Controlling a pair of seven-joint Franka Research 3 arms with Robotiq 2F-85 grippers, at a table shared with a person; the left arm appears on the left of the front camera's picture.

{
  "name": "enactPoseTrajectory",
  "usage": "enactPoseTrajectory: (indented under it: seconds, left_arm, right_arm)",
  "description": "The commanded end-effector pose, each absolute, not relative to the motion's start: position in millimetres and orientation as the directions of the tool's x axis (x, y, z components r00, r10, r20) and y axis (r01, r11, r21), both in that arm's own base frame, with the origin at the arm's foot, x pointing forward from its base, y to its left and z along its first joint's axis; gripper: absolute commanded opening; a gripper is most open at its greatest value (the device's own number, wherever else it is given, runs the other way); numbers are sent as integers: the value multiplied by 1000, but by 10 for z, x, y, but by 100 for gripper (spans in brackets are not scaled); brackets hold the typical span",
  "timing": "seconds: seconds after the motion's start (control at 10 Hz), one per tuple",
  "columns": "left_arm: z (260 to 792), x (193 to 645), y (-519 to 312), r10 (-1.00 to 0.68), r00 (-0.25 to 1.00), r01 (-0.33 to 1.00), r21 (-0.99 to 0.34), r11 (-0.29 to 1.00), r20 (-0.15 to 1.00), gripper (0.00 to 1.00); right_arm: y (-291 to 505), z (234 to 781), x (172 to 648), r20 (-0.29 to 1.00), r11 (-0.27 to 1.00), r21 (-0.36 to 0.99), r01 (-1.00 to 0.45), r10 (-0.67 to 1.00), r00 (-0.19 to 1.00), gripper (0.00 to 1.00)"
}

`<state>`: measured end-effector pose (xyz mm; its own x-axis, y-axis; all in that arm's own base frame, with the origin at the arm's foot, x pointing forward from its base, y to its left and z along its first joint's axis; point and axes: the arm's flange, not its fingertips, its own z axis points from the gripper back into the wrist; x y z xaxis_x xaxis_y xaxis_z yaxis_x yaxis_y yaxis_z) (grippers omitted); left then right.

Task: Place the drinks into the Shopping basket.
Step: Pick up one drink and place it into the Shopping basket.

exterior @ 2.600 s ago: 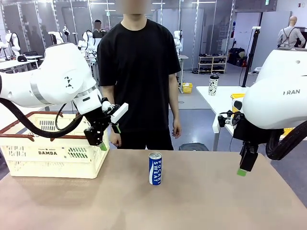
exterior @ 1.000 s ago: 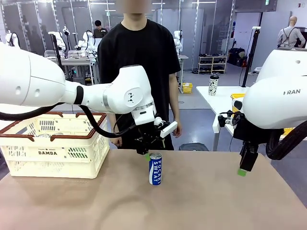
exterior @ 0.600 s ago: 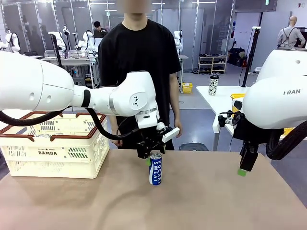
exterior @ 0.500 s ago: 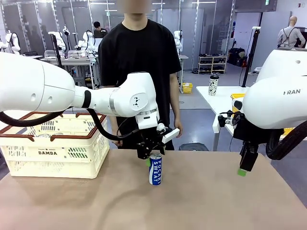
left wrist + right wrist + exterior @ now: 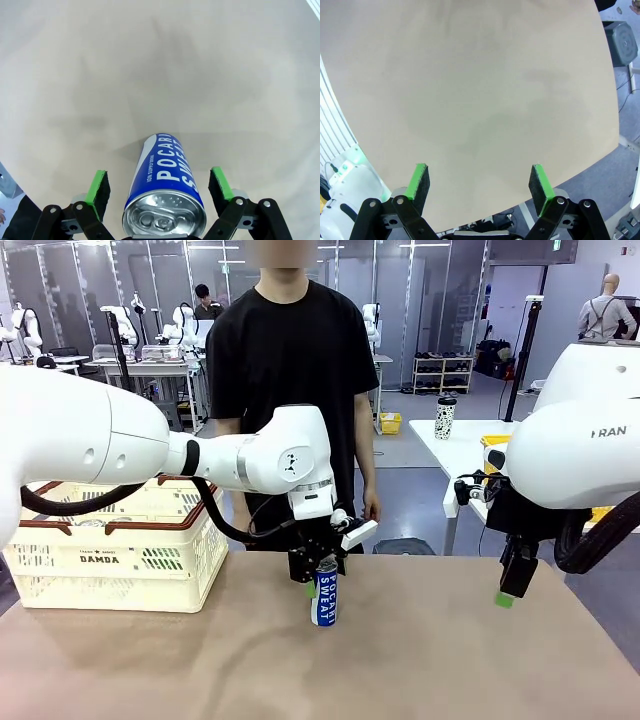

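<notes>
Cylindrical blue metal can (image 5: 165,200) stands between the left hand's (image 5: 161,186) spread green pads, untouched.

Bright, even overhead light; soft shadows on the table (image 5: 450,660); wrist views perhaps edge-warped.

A can (image 5: 324,597) stands upright near the middle of the counter (image 5: 420,660), between the spread fingers of the left claw (image 5: 322,580). The Shopping basket (image 5: 120,550) sits at the counter's left end. The right claw (image 5: 507,592) hangs above the right edge, well apart from the can.
</notes>
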<state>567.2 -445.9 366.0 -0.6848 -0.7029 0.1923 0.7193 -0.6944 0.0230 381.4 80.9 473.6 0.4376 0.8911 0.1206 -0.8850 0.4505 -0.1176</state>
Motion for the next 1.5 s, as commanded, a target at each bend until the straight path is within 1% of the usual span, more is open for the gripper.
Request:
enactPoseTrajectory:
  seconds: [0.0,0.1,0.2,0.3,0.4,0.5,0.6,0.7,0.8,0.9,1.0,1.1,1.4]
  left_arm:
    - [3683,5720,-4494,-723,-673,731,-6,-682,156,100]
    - [3665,5722,-4488,-716,-680,724,-11,-690,157,97]
    - [3651,5733,-4485,-718,-679,726,-6,-688,156,80]
    - [3644,5735,-4482,-720,-676,728,-9,-685,155,77]
    - [3636,5741,-4483,-725,-671,733,-10,-680,152,77]
    - [3633,5749,-4484,-729,-666,737,-9,-676,156,57]
    - [3629,5750,-4491,-732,-662,740,-13,-672,161,57]
    - [3626,5748,-4498,-729,-663,738,-13,-674,166,37]
    - [3625,5742,-4506,-728,-664,737,-15,-676,170,37]
    - [3629,5730,-4518,-724,-667,734,-15,-679,176,17]
    - [3644,5716,-4535,-718,-672,728,-16,-685,183,17]
    - [3680,5698,-4558,-718,-675,726,-20,-688,171,0]
    - [3926,5624,-4564,-716,-679,722,-24,-691,162,0]
  right_arm:
    - [803,4742,3809,112,453,-121,-884,891,441,100]
    - [803,4742,3809,112,453,-121,-884,891,441,100]
    - [803,4742,3809,112,453,-121,-884,891,441,100]
    - [803,4742,3809,112,453,-121,-884,891,441,100]
    - [803,4742,3809,112,453,-121,-884,891,441,100]
    - [803,4742,3809,112,453,-121,-884,891,441,100]
    - [803,4742,3809,112,453,-121,-884,891,441,100]
    - [803,4742,3809,112,453,-121,-884,891,441,100]
    - [803,4742,3809,112,453,-121,-884,891,441,100]
    - [803,4742,3809,112,453,-121,-884,891,441,100]
    - [803,4742,3809,112,453,-121,-884,891,441,100]
    - [803,4742,3809,112,453,-121,-884,891,441,100]
    - [803,4742,3809,112,453,-121,-884,891,441,100]
